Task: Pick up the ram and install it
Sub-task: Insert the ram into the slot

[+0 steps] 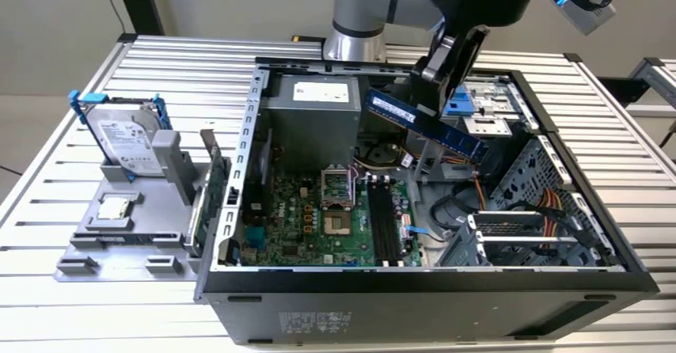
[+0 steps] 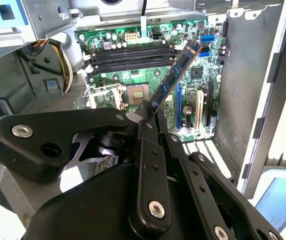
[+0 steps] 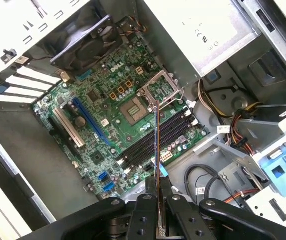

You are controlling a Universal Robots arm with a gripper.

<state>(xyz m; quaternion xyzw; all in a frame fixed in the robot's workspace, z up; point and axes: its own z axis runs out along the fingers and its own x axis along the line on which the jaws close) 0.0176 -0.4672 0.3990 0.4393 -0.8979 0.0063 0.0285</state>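
Exterior view puts the hand [image 1: 435, 84] above the open computer case [image 1: 423, 290], closed on the ram [image 1: 428, 125], which it grips partway along its length. The blue stick hangs in the air, clear of everything in the case. It is tilted, with its long axis running from high on the exterior view's left down toward the exterior view's right. The empty memory slots [image 1: 387, 218] lie well below it on the motherboard [image 1: 317, 218], nearer the case's front wall, and they run at a clear angle to the stick. In the second wrist view the ram [image 2: 175, 77] juts out from the hand [image 2: 145, 114] and slants toward the slots [image 2: 133, 52], its far end over the board just beside their end. It crosses their direction and does not lie along them. In the first wrist view the ram [image 3: 156, 145] shows edge-on as a thin line leaving the hand [image 3: 157, 186] and cutting across the dark slots [image 3: 147, 142]. By my judgement the stick is neither level nor parallel with the slots, and apart from them in height. The case stands on the slatted table [image 1: 158, 60].
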